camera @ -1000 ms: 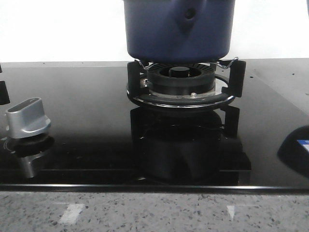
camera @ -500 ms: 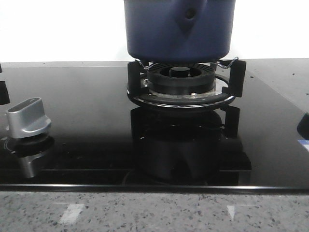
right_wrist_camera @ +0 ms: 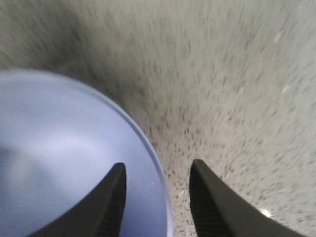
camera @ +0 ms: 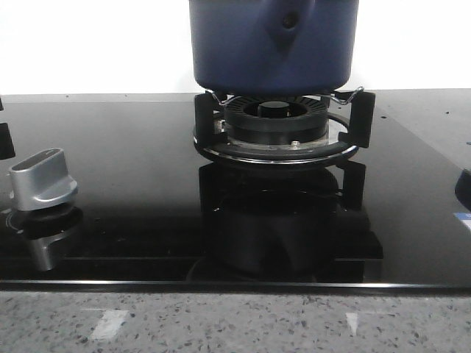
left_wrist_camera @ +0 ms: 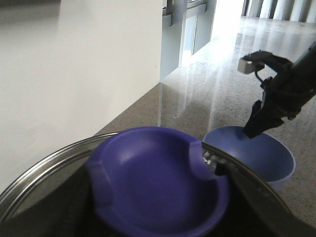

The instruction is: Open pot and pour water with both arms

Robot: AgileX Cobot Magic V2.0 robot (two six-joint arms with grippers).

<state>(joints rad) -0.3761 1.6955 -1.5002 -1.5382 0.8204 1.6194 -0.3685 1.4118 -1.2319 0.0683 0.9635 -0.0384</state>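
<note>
The dark-blue pot [camera: 272, 44] stands on the black ringed burner [camera: 276, 121]; its top is cut off in the front view. In the left wrist view a glass lid with a steel rim [left_wrist_camera: 44, 168] and a purple-blue knob [left_wrist_camera: 158, 182] fills the space at my left gripper, whose fingers are hidden around the knob. My right gripper [right_wrist_camera: 158, 164] is open over the rim of a light-blue bowl [right_wrist_camera: 59, 148], with one finger over the inside and one outside. It also shows in the left wrist view [left_wrist_camera: 253, 129], above that bowl [left_wrist_camera: 269, 160].
A silver stove knob [camera: 43, 180] sits at the left of the black glass hob [camera: 132, 147]. A speckled stone counter [camera: 235, 323] runs along the front and under the bowl. A white wall stands behind. A dark shape [camera: 464, 190] is at the hob's right edge.
The dark shape at the right edge of the front view has drawn back to the right, almost out of frame. The pot has not moved.
</note>
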